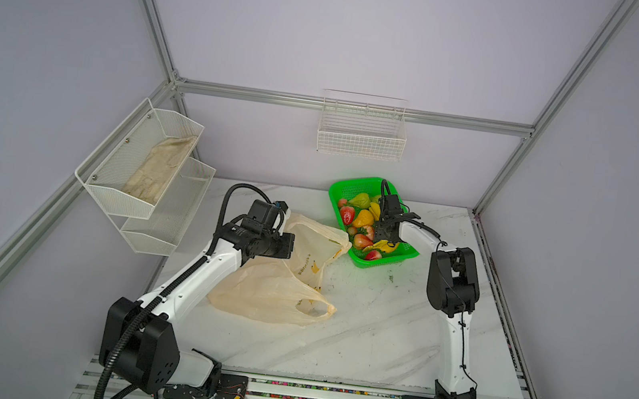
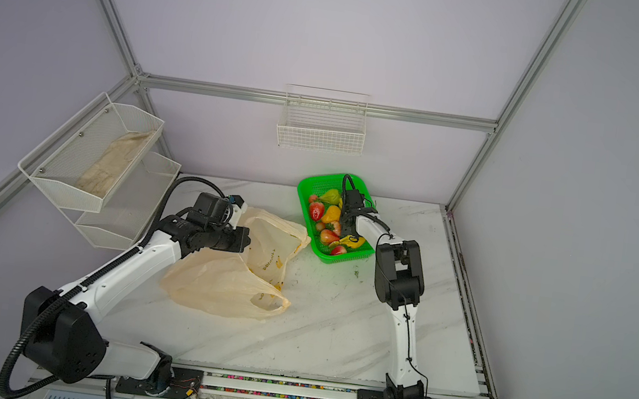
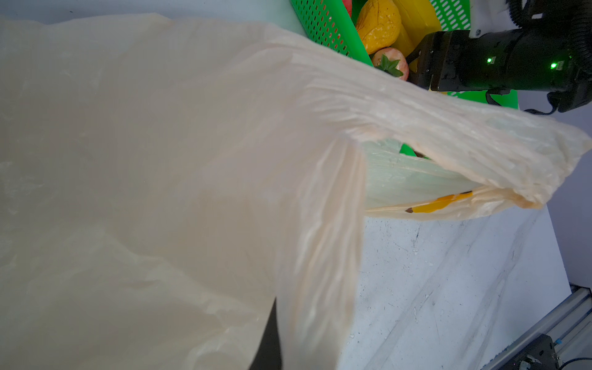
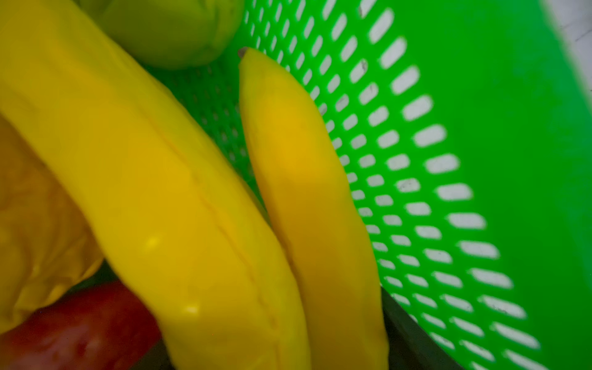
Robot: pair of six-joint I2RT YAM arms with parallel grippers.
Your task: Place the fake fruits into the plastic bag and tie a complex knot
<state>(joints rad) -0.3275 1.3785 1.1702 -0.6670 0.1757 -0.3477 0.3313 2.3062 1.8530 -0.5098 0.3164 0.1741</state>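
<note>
Jaws of the left gripper (image 1: 285,218) are clamped on a raised edge of the plastic bag (image 1: 272,291). The right gripper (image 1: 381,239) is set over the banana bunch (image 4: 192,192) in the green basket (image 1: 344,187); whether its jaws grip cannot be told.

The bag (image 3: 160,160) fills most of the left wrist view and hides the tips of the left tool (image 1: 291,247). In both top views the right tool (image 1: 383,237) has its tips hidden by its own body, down among the fruit (image 1: 363,218) in the basket (image 1: 353,186). The right wrist view is blurred, its bananas (image 4: 192,208) cut off at the edges.
</note>
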